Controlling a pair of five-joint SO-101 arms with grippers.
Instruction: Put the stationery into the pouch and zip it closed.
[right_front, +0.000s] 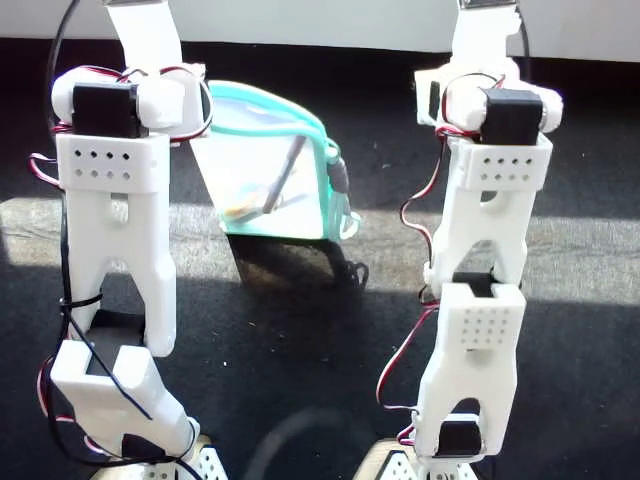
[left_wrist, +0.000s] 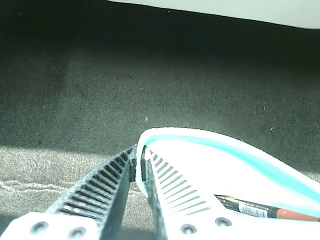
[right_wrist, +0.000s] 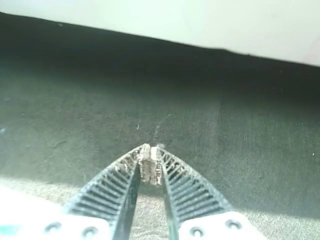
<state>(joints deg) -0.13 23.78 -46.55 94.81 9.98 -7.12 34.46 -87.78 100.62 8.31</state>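
Observation:
The translucent pouch (right_front: 270, 170) with a teal zip edge stands tilted between the two arms, with a dark zip pull (right_front: 338, 175) at its right side. Pens and a pencil (right_front: 285, 175) lie inside it. My left gripper (left_wrist: 139, 150) is shut on the pouch's white and teal rim (left_wrist: 200, 142), and a pencil (left_wrist: 260, 210) shows through the wall beside it. My right gripper (right_wrist: 150, 150) hangs over the dark cloth to the right of the pouch, its fingertips pressed together with nothing seen between them.
A black cloth (right_front: 300, 380) covers the table, crossed by a sunlit band (right_front: 580, 240). The pouch's shadow (right_front: 295, 265) falls in front of it. A white wall (right_wrist: 200, 25) runs along the far edge. Red and black cables (right_front: 405, 340) hang from both arms.

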